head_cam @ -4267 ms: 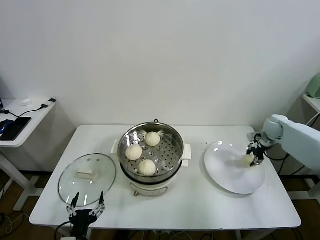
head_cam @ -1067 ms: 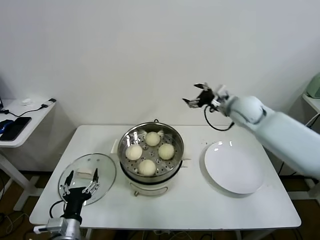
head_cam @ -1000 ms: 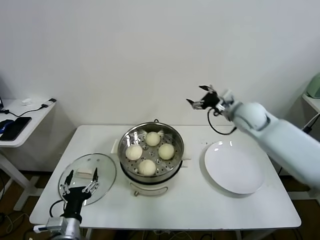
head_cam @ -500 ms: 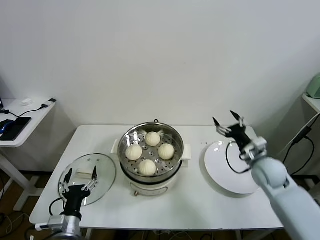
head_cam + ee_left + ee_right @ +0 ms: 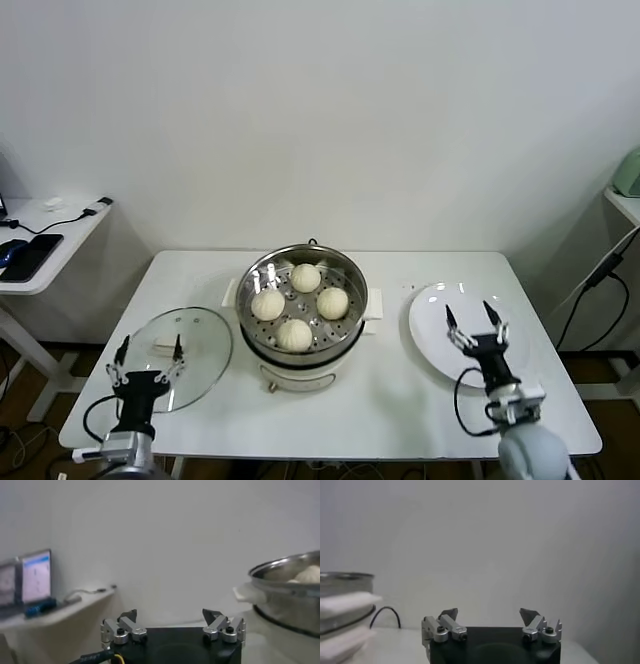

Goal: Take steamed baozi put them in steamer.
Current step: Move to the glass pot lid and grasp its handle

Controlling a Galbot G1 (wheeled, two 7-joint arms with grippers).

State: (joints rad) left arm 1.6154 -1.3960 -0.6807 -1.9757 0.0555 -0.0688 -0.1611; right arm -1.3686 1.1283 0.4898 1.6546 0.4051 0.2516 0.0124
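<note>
Plain white wall [image 5: 320, 110] behind white table [image 5: 390, 410]; side desk [image 5: 45, 240] left.

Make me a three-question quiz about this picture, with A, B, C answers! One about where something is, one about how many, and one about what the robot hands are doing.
1. Where is the glass lid?
A. On the steamer
B. On the table, on the robot's left of the steamer
C. On the white plate

2. How many baozi are in the steamer?
A. Two
B. Three
C. Four

3. What is the right gripper doing?
A. Open, holding nothing
B. Shut on a baozi
C. Shut on the lid

Answers:
1. B: the lid lies flat on the table beside the steamer.
2. C: four baozi sit on the perforated tray.
3. A: its fingers are spread with nothing between them, above the near edge of the white plate. The left gripper is open too, near the lid.
</note>
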